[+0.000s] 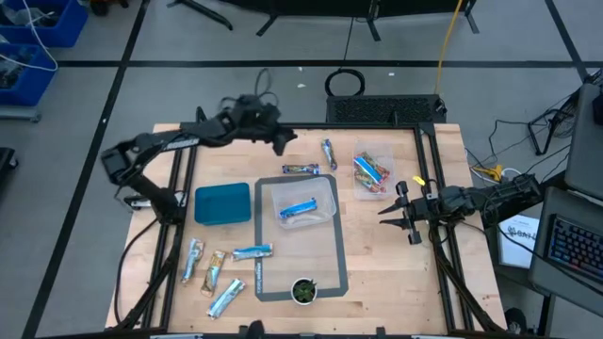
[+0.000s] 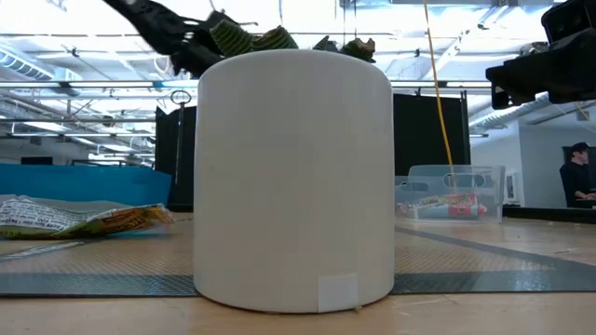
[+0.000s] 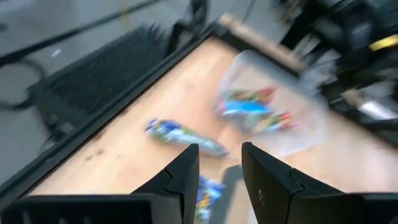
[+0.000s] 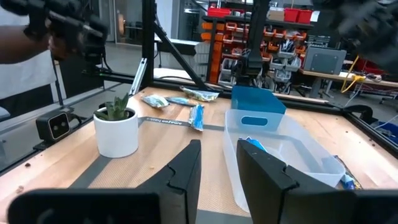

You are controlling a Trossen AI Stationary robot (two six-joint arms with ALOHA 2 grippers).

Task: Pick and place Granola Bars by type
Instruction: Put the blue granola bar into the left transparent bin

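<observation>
Left gripper at the table's far edge, dark fingers apart with nothing between them, poised above two loose wrapped granola bars lying on the bare wood. Right gripper over the table's right side, fingers also parted and empty. Clear plastic bin on the grey mat holds one bright blue bar; a smaller clear tub to its right holds blue-and-orange-red bars. Teal rectangular container sits just left of the mat. Several silvery and blue bars are scattered at the near left. Small white pot with green plant stands at the mat's near edge.
</observation>
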